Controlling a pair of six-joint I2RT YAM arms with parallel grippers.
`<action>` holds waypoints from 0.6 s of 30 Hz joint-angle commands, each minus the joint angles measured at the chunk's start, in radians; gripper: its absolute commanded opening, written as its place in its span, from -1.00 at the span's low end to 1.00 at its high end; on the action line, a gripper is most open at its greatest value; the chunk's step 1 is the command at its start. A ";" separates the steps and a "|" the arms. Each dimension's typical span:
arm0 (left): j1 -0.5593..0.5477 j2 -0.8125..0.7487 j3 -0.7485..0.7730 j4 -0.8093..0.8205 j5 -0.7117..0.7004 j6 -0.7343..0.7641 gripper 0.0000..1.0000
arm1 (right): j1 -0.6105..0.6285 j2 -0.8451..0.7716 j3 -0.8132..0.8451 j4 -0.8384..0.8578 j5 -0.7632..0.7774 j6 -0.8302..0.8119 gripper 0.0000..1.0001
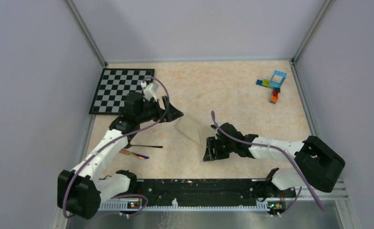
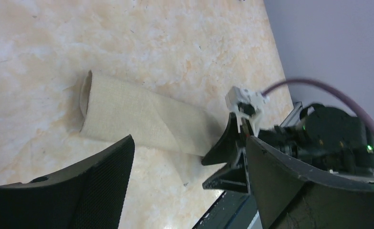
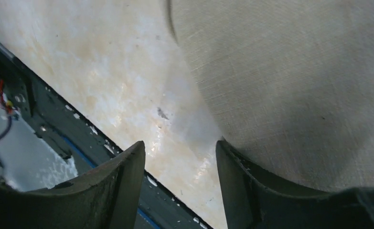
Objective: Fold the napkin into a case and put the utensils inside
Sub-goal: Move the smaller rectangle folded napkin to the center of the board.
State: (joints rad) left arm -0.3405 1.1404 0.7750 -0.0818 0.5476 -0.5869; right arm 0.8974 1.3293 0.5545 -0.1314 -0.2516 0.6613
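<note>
The napkin lies folded into a narrow cream-beige case in the middle of the table. It also shows in the left wrist view, with an open mouth at its far end. My left gripper is open and empty well above the case's far left end. My right gripper is open and empty at the case's near end, with one finger against the cloth. Two utensils lie left of the case: a slim dark one and a rainbow-tinted one.
The chequered board lies at the back left. Small coloured toy bricks sit at the back right. A black rail runs along the near edge, close to my right gripper. Walls enclose the table.
</note>
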 commanded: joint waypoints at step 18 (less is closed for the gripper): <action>0.017 -0.466 -0.120 -0.271 -0.014 -0.060 0.91 | -0.444 0.686 0.772 0.181 -0.251 -0.085 0.21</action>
State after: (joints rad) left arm -0.3264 0.7238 0.6567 -0.3286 0.5339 -0.6270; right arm 0.4313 1.9961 1.2346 0.0906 -0.3908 0.5533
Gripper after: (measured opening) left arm 0.947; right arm 0.591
